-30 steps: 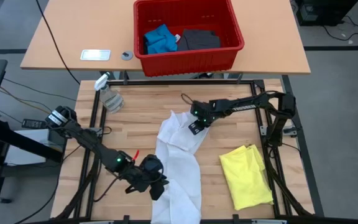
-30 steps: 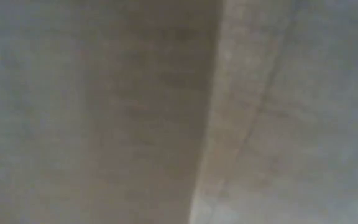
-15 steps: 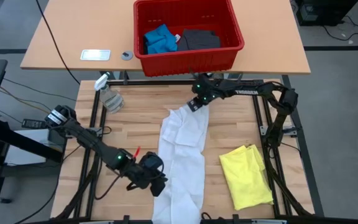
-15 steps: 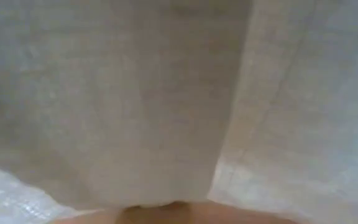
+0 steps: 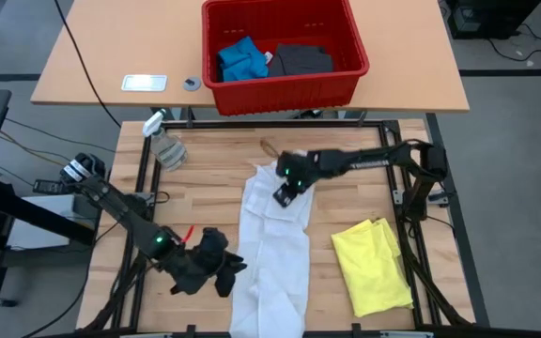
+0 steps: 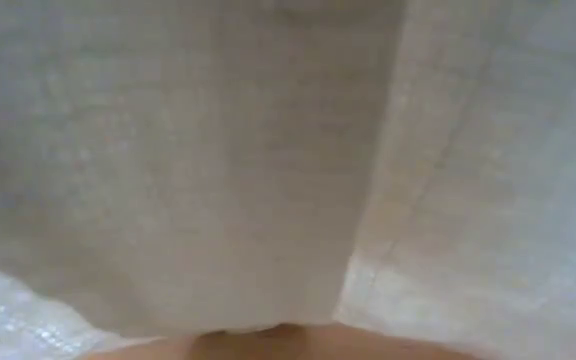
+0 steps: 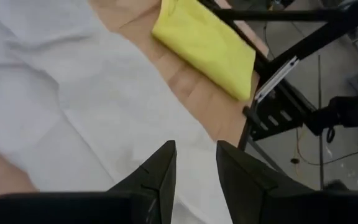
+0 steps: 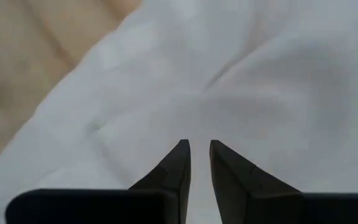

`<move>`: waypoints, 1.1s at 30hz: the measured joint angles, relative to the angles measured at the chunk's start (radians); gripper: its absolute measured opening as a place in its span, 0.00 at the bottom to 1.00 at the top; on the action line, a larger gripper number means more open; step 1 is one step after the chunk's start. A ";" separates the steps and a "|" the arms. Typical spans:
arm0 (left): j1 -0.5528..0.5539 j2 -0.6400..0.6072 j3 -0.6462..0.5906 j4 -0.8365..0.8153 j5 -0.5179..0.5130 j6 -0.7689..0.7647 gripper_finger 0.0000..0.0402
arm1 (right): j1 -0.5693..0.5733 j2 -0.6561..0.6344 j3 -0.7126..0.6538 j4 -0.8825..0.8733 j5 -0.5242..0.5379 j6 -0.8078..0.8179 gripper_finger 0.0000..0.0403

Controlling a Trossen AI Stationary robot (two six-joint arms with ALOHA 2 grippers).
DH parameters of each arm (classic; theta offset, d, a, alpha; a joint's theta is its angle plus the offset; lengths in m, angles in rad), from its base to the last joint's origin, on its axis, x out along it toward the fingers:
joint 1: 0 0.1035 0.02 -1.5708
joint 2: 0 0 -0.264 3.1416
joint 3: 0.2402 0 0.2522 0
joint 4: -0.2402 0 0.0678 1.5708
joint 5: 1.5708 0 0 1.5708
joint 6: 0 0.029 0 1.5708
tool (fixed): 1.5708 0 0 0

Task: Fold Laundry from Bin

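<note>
The white shirt lies stretched out from near the table's far edge to its near edge, where it hangs over; it fills the low view. My left gripper hovers at the shirt's left edge, slightly open, with nothing between its fingers. My right gripper stands over the shirt's far part with a narrow empty gap between its fingers. The folded yellow T-shirt lies at the near right. The red bin on the far tan table holds a blue piece and a dark grey piece.
A spray bottle lies at the far left of the wooden table. A flat white device and a small round object sit on the tan table left of the bin. Black frame rails border the table.
My right gripper went toward the far edge, drawing the shirt's far end out, then came back toward the near edge and up; the shirt stays stretched. My left gripper moved left and up, off the shirt's left edge. The cloth before the low camera shifted.
</note>
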 joint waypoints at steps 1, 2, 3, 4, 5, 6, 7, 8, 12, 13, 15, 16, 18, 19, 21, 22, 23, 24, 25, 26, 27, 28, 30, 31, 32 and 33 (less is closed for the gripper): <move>-0.015 0.002 0.000 -0.015 -0.011 -0.015 0.30 | 0.033 0.000 0.000 0.010 0.011 0.028 0.17; -0.027 0.004 0.000 -0.030 -0.015 -0.031 0.30 | 0.064 0.000 0.000 0.023 0.020 0.059 0.17; -0.036 0.010 -0.002 -0.032 -0.015 -0.045 0.30 | 0.095 0.000 0.000 0.038 0.028 0.092 0.17; -0.044 0.017 -0.004 -0.027 -0.016 -0.058 0.30 | 0.125 0.000 0.000 0.055 0.031 0.123 0.17; -0.051 0.024 -0.014 -0.020 -0.015 -0.071 0.30 | 0.155 0.000 0.000 0.075 0.032 0.153 0.17; -0.061 0.029 -0.023 -0.023 -0.015 -0.080 0.30 | 0.184 0.000 0.000 0.095 0.035 0.182 0.17; -0.069 0.034 -0.033 -0.016 -0.015 -0.086 0.30 | 0.214 0.000 0.000 0.110 0.045 0.215 0.17; -0.076 0.038 -0.043 0.004 -0.015 -0.090 0.30 | 0.245 0.000 0.000 0.117 0.060 0.247 0.17; -0.095 0.038 -0.100 0.088 -0.015 -0.098 0.30 | 0.359 0.000 0.000 0.122 0.121 0.367 0.17; -0.095 0.038 -0.120 0.110 -0.014 -0.098 0.30 | 0.387 0.000 0.000 0.122 0.133 0.397 0.17; -0.094 0.039 -0.163 0.164 -0.015 -0.098 0.30 | 0.440 0.002 0.000 0.122 0.165 0.462 0.17; -0.092 0.039 -0.188 0.198 -0.016 -0.098 0.30 | 0.466 0.003 0.000 0.122 0.184 0.494 0.17; -0.090 0.044 -0.245 0.275 -0.015 -0.097 0.30 | 0.519 0.003 0.000 0.120 0.235 0.561 0.16; -0.085 0.053 -0.273 0.321 -0.014 -0.094 0.30 | 0.543 0.003 0.000 0.119 0.258 0.590 0.16; -0.081 0.072 -0.320 0.399 -0.007 -0.081 0.30 | 0.587 0.003 0.000 0.116 0.300 0.650 0.14; -0.080 0.083 -0.338 0.427 0.006 -0.081 0.30 | 0.608 0.003 0.000 0.114 0.318 0.681 0.12; -0.075 0.098 -0.351 0.461 0.017 -0.080 0.30 | 0.628 0.003 0.000 0.111 0.333 0.711 0.11; -0.071 0.116 -0.361 0.481 0.034 -0.078 0.30 | 0.647 0.003 0.000 0.105 0.349 0.742 0.10; -0.069 0.134 -0.366 0.484 0.045 -0.073 0.30 | 0.665 0.003 0.000 0.095 0.366 0.771 0.09; -0.068 0.151 -0.368 0.484 0.055 -0.060 0.30 | 0.683 0.003 0.000 0.085 0.383 0.799 0.08; -0.069 0.167 -0.369 0.492 0.063 -0.047 0.30 | 0.699 0.003 0.000 0.076 0.396 0.824 0.07; -0.069 0.183 -0.368 0.505 0.068 -0.032 0.30 | 0.714 0.003 0.000 0.066 0.401 0.847 0.06; -0.069 0.209 -0.367 0.528 0.074 -0.009 0.30 | 0.740 0.003 0.000 0.048 0.402 0.880 0.04; -0.069 0.223 -0.367 0.533 0.075 -0.003 0.30 | 0.751 0.003 0.000 0.043 0.401 0.891 0.03; -0.069 0.233 -0.367 0.537 0.077 -0.003 0.30 | 0.762 0.003 0.000 0.039 0.401 0.898 0.03; -0.069 0.241 -0.367 0.541 0.078 -0.003 0.30 | 0.772 0.003 0.000 0.037 0.402 0.901 0.02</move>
